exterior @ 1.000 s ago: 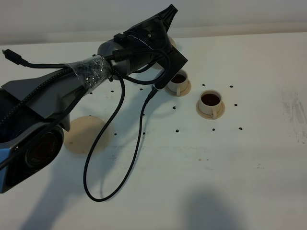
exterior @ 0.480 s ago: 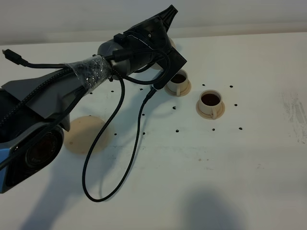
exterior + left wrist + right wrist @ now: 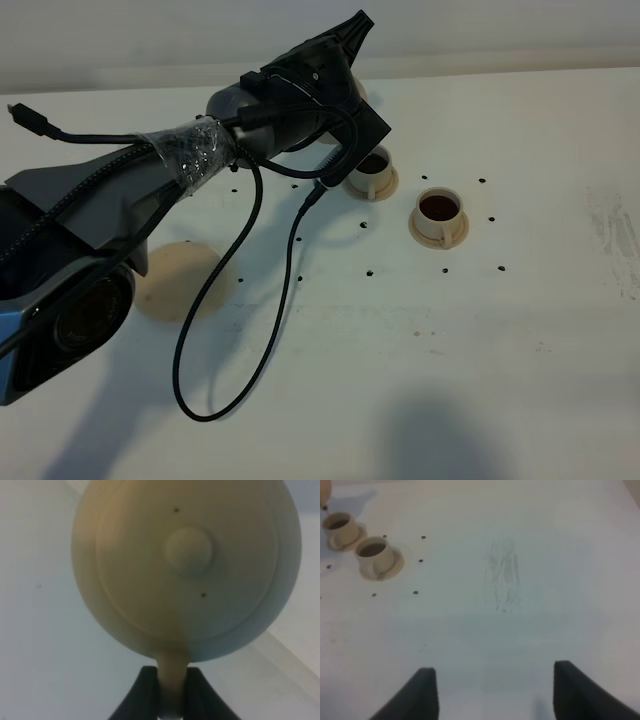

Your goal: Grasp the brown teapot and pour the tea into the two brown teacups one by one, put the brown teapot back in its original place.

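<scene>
Barely anything has shifted since a second ago. Left fingers (image 3: 170,690) stay clamped on the loop handle of the brown teapot (image 3: 187,565), held above the far teacup (image 3: 371,170). Both teacups, including the nearer one (image 3: 439,215), hold tea. Right fingers (image 3: 490,692) stand apart above the surface (image 3: 520,605). Round coaster (image 3: 180,280) sits bare.

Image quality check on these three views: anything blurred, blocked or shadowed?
Exterior high: sharp, but the left arm hides most of the teapot, and soft shadows darken the near table. Left wrist: teapot fills the frame, close and soft-focused, its handle between the left gripper's fingers. Right wrist: slightly hazy; both cups readable, open right gripper dark against the table.
</scene>
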You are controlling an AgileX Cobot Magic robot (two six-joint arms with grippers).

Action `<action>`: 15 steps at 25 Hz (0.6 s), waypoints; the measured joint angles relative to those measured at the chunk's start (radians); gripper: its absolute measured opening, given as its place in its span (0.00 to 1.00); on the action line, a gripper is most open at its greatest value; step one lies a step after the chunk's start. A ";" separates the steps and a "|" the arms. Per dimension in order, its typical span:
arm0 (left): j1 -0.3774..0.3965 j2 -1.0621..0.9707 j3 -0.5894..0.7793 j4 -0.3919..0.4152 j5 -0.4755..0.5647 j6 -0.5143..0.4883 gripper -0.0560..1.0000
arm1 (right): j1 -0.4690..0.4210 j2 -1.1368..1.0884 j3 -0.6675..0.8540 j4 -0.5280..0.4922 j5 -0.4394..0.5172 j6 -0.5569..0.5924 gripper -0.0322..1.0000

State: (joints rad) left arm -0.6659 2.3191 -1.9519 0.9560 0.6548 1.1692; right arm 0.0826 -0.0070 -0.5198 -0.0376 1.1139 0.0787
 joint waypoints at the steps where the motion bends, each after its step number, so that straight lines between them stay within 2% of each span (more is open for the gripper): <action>1: -0.001 0.000 0.000 0.000 0.000 0.000 0.06 | 0.000 0.000 0.000 0.000 0.000 0.000 0.50; 15: -0.002 0.000 0.000 -0.003 0.007 -0.002 0.06 | 0.000 0.000 0.000 0.000 0.000 0.000 0.50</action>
State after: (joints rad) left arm -0.6678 2.3191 -1.9519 0.9530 0.6619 1.1673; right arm 0.0826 -0.0070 -0.5198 -0.0376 1.1139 0.0787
